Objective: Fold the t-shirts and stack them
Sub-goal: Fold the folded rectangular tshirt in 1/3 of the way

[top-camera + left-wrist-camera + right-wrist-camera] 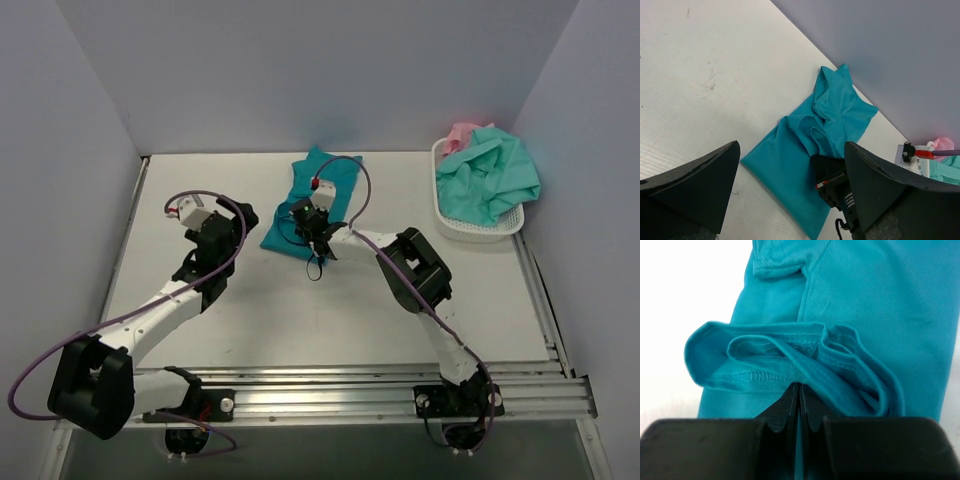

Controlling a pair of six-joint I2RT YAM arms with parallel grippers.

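Note:
The deep teal-blue t-shirt lies partly folded on the table at the back middle; it also shows in the left wrist view and fills the right wrist view. My right gripper is over its near half, shut on a bunched hem of the shirt. My left gripper is open and empty, to the left of the shirt, above bare table. A mint-green t-shirt and a pink one lie heaped in the basket.
A white perforated basket stands at the back right against the wall. Grey walls close the left, back and right sides. A metal rail runs along the near edge.

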